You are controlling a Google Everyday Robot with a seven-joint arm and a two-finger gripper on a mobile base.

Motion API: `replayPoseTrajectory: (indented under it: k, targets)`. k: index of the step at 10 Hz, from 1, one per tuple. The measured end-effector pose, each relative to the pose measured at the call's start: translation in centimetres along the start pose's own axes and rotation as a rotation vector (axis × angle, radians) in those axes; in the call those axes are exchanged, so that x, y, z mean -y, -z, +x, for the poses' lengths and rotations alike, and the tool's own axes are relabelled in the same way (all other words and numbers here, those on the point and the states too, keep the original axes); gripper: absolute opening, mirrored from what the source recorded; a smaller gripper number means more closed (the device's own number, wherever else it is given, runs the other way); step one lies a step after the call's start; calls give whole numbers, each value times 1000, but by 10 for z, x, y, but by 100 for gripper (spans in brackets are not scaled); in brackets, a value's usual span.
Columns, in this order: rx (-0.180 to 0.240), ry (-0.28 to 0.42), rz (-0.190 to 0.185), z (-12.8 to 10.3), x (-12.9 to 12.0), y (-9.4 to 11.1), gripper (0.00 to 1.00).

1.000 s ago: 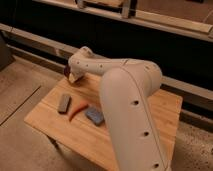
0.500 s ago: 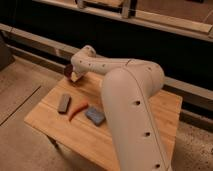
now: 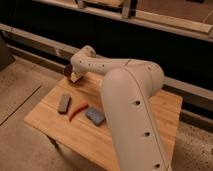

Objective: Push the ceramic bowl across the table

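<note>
The ceramic bowl [image 3: 67, 71] is a small dark maroon shape at the far left corner of the light-wood table [image 3: 160, 112]. It is mostly hidden behind the end of my arm. My gripper [image 3: 75, 76] reaches down from the white arm toward that corner and is held well above the table, near the bowl. The big white arm covers the middle of the table.
A grey block [image 3: 64, 103], a curved red object [image 3: 77, 111] and a blue pad [image 3: 94, 115] lie on the left half of the table, nearer than the gripper. A dark wall with a light rail [image 3: 30, 37] runs behind the table.
The arm's far joint has shifted slightly up and to the right. The gripper and the bowl stay at the far left corner with almost no visible movement.
</note>
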Motion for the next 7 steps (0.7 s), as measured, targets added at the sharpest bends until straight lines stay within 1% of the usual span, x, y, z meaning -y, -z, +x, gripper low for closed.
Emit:
replayPoseTrajectory:
  k: [1,2,4,5,6,7]
  targets:
    - [-42,-38,-8,16,-8,3,65]
    - [-94,-77,-16,35,-20,6,65]
    - [-131,-92,-24,44,-37,6,65]
    - [-129,-75,-18,40,-42,3,65]
    - [-114,-49,-1,31,-42,-3,65]
    - [-101,-37,14,27,-38,-6,65]
